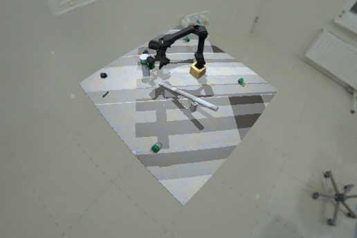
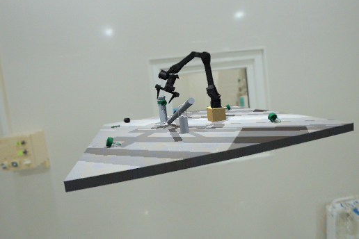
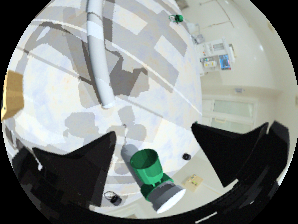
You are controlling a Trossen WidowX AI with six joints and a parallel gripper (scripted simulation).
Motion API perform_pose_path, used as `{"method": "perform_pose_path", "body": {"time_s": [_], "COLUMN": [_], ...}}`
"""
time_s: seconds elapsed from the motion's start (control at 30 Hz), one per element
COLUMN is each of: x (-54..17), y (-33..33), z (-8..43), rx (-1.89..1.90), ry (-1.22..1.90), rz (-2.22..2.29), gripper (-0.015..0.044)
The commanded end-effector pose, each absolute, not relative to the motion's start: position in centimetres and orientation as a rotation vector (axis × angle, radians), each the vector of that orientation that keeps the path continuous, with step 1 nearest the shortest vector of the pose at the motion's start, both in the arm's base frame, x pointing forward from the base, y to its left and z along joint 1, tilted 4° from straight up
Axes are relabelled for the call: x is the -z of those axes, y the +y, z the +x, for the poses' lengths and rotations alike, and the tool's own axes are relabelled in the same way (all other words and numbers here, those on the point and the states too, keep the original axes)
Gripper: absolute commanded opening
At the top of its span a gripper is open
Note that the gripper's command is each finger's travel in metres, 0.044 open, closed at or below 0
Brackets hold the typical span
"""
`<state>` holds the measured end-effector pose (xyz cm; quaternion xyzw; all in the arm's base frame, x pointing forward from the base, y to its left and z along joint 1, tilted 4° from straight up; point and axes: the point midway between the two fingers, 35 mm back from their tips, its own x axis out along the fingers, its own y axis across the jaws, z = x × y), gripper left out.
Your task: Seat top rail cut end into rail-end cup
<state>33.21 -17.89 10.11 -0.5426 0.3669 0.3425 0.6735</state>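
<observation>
The long grey rail (image 1: 204,103) (image 2: 180,111) (image 3: 97,55) passes through the loop cap on the short post (image 1: 194,107) (image 2: 184,126). It slopes down, its near-post end low and apart from the cup. The big grey post (image 1: 145,70) (image 2: 162,113) stands upright with a pale cap (image 3: 171,199). A green cup (image 3: 146,162) hangs from the green band (image 2: 162,102) just under that cap, its mouth facing the rail side. My gripper (image 1: 156,64) (image 2: 164,100) (image 3: 154,131) is wide open and empty, with its fingers on either side of the cup and post top.
Green fittings lie about the table, one at the front (image 1: 156,147) (image 2: 109,142) and one at the right (image 1: 241,81) (image 2: 272,117). A black fitting (image 1: 103,75) (image 2: 126,120) and a thin green piece (image 1: 105,94) (image 2: 115,126) lie left of the post. The arm stands on a wooden block (image 1: 198,71) (image 2: 216,114).
</observation>
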Motion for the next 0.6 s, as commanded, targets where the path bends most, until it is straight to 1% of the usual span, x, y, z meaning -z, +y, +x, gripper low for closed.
{"method": "perform_pose_path", "body": {"time_s": [0.0, 0.3, 0.57], "x": [-12.5, -16.6, -18.5], "y": [-15.4, -10.4, -8.1], "z": [33.3, 32.3, 31.3], "rx": [-0.59, -0.179, 0.007], "ry": [0.93, 1.055, 1.06], "rz": [-0.936, -0.31, -0.04], "gripper": [0.044, 0.044, 0.044]}}
